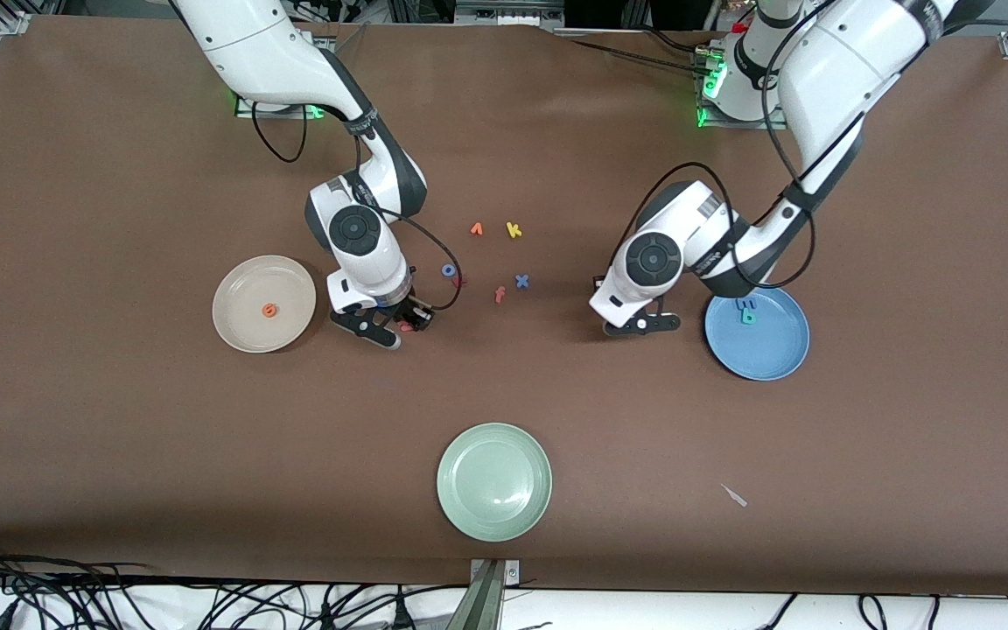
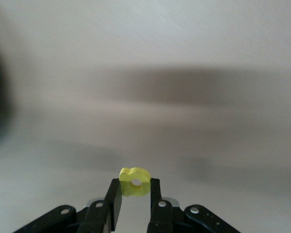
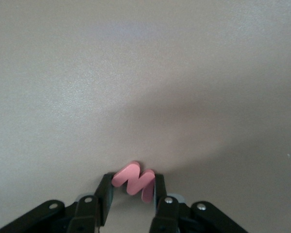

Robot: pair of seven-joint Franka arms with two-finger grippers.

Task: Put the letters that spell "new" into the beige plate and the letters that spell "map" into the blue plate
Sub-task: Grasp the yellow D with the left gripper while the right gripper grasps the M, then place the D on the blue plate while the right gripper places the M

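My right gripper is shut on the salmon-red w, low over the brown table beside the beige plate. In the front view this gripper is just off the plate's rim. An orange e lies in the beige plate. My left gripper is shut on the yellow a. It hangs over the table beside the blue plate, which holds a blue m and a teal p.
Loose letters lie mid-table between the arms: an orange one, a yellow k, a blue ring-shaped one, a dark red one, a salmon f and a blue x. A pale green plate sits nearest the front camera.
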